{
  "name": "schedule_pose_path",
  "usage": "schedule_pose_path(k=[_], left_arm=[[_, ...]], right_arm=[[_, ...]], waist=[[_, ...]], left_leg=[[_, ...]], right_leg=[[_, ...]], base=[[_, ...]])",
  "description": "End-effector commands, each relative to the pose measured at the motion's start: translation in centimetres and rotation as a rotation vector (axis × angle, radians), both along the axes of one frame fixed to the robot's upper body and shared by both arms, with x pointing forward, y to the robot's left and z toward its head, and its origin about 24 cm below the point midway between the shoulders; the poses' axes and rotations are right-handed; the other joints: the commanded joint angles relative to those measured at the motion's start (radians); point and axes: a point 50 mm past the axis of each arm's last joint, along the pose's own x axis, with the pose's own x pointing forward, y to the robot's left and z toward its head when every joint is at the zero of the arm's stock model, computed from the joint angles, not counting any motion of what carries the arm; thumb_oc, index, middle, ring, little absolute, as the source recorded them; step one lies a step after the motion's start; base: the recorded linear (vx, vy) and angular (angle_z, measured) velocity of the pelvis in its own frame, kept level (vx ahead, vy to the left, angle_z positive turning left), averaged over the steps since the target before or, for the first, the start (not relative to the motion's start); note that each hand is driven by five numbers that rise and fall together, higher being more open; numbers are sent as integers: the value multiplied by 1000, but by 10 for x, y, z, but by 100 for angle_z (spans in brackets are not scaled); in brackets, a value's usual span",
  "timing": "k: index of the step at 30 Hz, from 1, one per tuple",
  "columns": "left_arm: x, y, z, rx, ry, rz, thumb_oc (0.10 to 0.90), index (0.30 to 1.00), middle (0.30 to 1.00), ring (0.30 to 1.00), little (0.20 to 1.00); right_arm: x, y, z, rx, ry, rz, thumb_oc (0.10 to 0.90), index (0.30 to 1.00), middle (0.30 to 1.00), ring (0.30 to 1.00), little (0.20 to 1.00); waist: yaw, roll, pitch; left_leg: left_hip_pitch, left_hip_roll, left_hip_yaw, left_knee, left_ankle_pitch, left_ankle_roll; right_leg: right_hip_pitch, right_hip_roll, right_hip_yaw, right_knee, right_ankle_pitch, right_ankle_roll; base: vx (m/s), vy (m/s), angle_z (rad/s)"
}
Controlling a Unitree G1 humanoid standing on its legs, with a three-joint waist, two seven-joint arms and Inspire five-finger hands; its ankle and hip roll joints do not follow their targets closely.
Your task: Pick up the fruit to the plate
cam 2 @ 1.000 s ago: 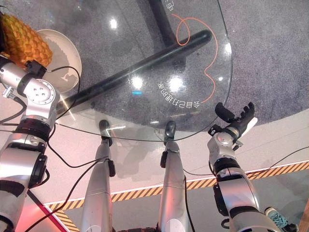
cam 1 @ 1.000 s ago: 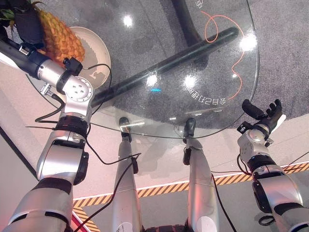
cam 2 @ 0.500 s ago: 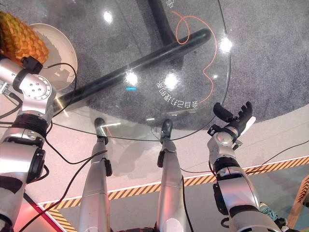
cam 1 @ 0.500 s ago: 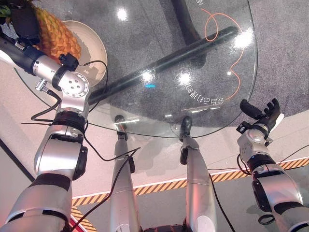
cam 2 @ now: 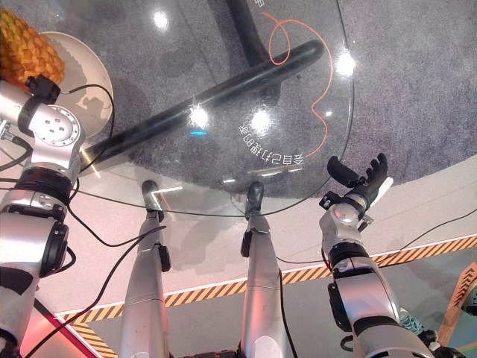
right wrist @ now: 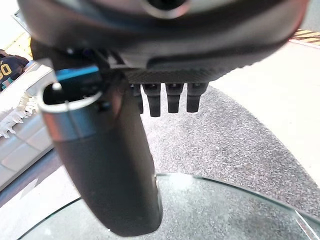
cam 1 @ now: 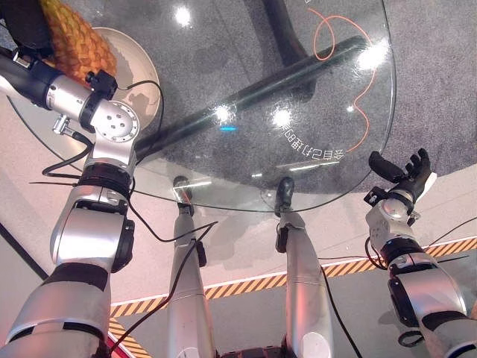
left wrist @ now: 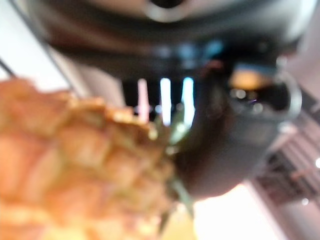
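Observation:
A pineapple point(cam 1: 78, 41) hangs at the far left of the round glass table point(cam 1: 373, 112), over the rim of a white plate point(cam 1: 145, 86). My left hand point(cam 1: 26, 22) is shut on it from the far side; whether the fruit touches the plate I cannot tell. Up close in the left wrist view, the pineapple's scaly skin point(left wrist: 75, 160) lies against my dark thumb point(left wrist: 225, 150). My right hand point(cam 1: 404, 175) is open, palm up, just off the table's near right edge, holding nothing. The right wrist view has its straight fingers point(right wrist: 170, 100) and thumb point(right wrist: 105, 165) above the glass edge.
Under the glass runs a black table foot bar point(cam 1: 298, 74) over grey carpet. An orange printed line curls across the glass at the far right. Yellow-and-black striped tape point(cam 1: 246, 283) crosses the floor near me.
The whole picture has shifted slightly, so the camera has moved. My left hand keeps the pineapple over the plate, and the right hand holds its open pose.

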Motion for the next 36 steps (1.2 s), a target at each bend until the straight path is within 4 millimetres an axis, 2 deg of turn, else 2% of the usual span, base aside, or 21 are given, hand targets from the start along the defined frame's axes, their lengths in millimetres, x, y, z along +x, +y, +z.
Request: schedule_pose_path(k=[1,8,10,14,24,25,26,29,36], left_arm=[[-31,17,57,45,-292,94,100,300,300,300,200],[-30,18,56,45,-275,91,100,300,300,300,200],[-30,18,56,50,-270,91,100,300,300,300,200],[-27,19,51,48,-242,84,100,300,300,300,200],[-23,20,42,40,-205,67,100,300,300,300,200],[-22,20,41,40,-197,62,207,392,392,392,307],[-22,21,39,41,-188,58,366,528,528,528,466],[-21,23,37,40,-178,49,364,526,526,526,464],[-20,23,34,40,-171,37,298,469,469,469,398]], right_arm=[[-32,-25,-44,43,184,-153,800,900,900,900,900],[-33,-23,-47,48,183,-147,800,900,900,900,900],[-32,-23,-45,48,176,-147,800,900,900,900,900],[-31,-22,-45,47,172,-147,800,900,900,900,900],[-29,-21,-41,42,156,-145,800,900,900,900,900],[-29,-21,-41,40,156,-145,800,900,900,900,900],[-29,-22,-41,41,155,-146,800,900,900,900,900],[-29,-22,-40,42,153,-146,800,900,900,900,900],[-26,-19,-38,48,139,-138,800,900,900,900,900]], waist=[[14,-21,-17],[14,-26,-17],[14,-26,-17],[15,-23,-17],[17,-25,-17],[18,-25,-17],[19,-26,-17],[21,-27,-17],[27,-33,-17]], left_leg=[[-29,-8,8,156,-157,18],[-27,-4,5,165,-171,16],[-35,-7,4,161,-159,18],[-31,-8,3,170,-173,17],[-40,-10,0,167,-164,17],[-39,-11,-1,166,-164,17],[-38,-12,-2,166,-164,17],[-38,-12,-3,166,-163,17],[-44,-12,-13,185,-173,18]], right_leg=[[42,116,8,-114,85,-57],[46,120,8,-107,75,-56],[39,119,8,-113,87,-56],[42,120,8,-105,75,-57],[35,119,8,-109,82,-57],[36,120,8,-110,82,-57],[37,120,8,-111,83,-57],[39,120,6,-111,84,-57],[35,123,4,-92,73,-60]], base=[[0,0,0],[0,0,0],[0,0,0],[0,0,0],[0,0,0],[0,0,0],[0,0,0],[-12,-3,0],[-5,-3,0]])
